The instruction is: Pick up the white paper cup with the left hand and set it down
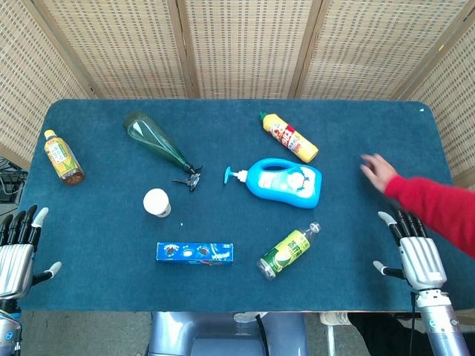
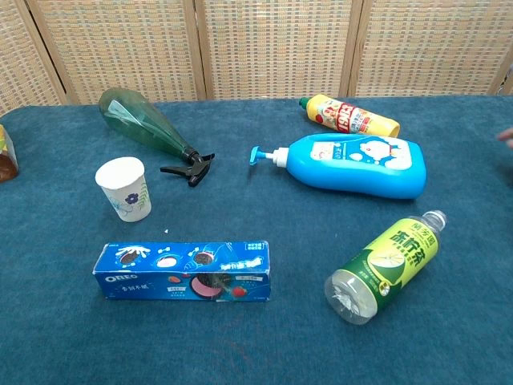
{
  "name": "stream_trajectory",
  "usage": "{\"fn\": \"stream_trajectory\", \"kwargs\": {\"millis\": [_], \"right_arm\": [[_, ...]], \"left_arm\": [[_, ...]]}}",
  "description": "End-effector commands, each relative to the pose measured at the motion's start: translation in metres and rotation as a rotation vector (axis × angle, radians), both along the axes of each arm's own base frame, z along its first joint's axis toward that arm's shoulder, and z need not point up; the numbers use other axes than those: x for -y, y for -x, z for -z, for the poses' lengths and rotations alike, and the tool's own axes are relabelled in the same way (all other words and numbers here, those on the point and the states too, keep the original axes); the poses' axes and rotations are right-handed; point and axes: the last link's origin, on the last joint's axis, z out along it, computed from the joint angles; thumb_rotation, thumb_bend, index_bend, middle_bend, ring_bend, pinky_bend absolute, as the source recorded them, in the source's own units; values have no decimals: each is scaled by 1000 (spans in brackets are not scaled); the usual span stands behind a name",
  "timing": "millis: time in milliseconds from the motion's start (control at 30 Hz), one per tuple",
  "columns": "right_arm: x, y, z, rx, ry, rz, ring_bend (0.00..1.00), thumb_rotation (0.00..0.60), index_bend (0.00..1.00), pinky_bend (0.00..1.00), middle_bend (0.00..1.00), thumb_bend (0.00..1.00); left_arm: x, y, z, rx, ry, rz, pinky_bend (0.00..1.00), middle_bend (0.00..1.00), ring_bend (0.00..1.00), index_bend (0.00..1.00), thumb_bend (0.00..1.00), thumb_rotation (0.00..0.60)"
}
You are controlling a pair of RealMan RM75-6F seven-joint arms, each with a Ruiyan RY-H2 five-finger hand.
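Note:
The white paper cup [image 1: 156, 202] [image 2: 124, 188] stands upright on the blue table, left of centre, with a small flower print on its side. My left hand [image 1: 18, 251] hangs at the table's front left corner, fingers apart and holding nothing, well left of the cup. At the front right edge is my right hand [image 1: 415, 248], also with spread fingers and nothing in it. Neither hand shows in the chest view.
Around the cup lie a green spray bottle [image 1: 156, 143], an Oreo box [image 1: 194, 253], a blue pump bottle [image 1: 286, 182], a green drink bottle [image 1: 286, 254], a yellow bottle [image 1: 290, 137] and a tea bottle [image 1: 63, 158]. A person's red-sleeved arm [image 1: 427, 204] reaches over the right edge.

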Motion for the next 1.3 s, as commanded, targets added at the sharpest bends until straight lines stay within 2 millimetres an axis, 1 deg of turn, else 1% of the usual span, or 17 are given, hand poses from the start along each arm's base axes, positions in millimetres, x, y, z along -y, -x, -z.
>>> {"fn": "stream_trajectory", "kwargs": {"millis": [33,567,800,867,900,1000,1067,1133,1167,1200,1233,1300], "right_arm": [[0,0,0,1,1,0,0,600,0,0,0,86],[1,-1,-2,5,7,3,0,600,0,0,0,87],[2,3,-2,2,5,20,0,600,0,0,0,87],[2,3,-1,0,-2,25,0,600,0,0,0,88],[1,3,0,-2,-6,23,0,600,0,0,0,88],[1,1,-1,-1,-4,19,0,600,0,0,0,87],[1,2,0,-1,-5,20,0,600,0,0,0,87],[1,3,0,-1,-12,23,0,600,0,0,0,87],[1,3,0,1,-14,26,0,600,0,0,0,87],[2,3,-1,6,-14,28,0,600,0,0,0,87],[2,3,-1,9,-14,29,0,600,0,0,0,87],[2,3,-1,11,-16,28,0,600,0,0,0,87]], "left_arm": [[0,0,0,0,1,-1,0,0,0,0,111,600],[-2,0,2,8,15,-2,0,0,0,0,113,600],[-14,-6,6,21,43,1,0,0,0,0,125,600],[-23,-8,7,3,51,2,0,0,0,0,125,600],[-33,-12,8,-5,60,8,0,0,0,0,125,600],[-48,-21,10,7,78,12,0,0,0,3,126,600],[-58,-28,10,13,89,25,0,0,0,39,126,600],[-70,-34,11,23,90,34,0,0,0,98,126,600],[-79,-39,13,31,98,36,0,0,0,108,126,600],[-95,-48,18,49,127,45,0,0,0,114,126,600],[-105,-53,21,53,146,42,0,0,0,118,126,600],[-119,-61,26,50,177,35,0,0,0,140,126,600]]}}
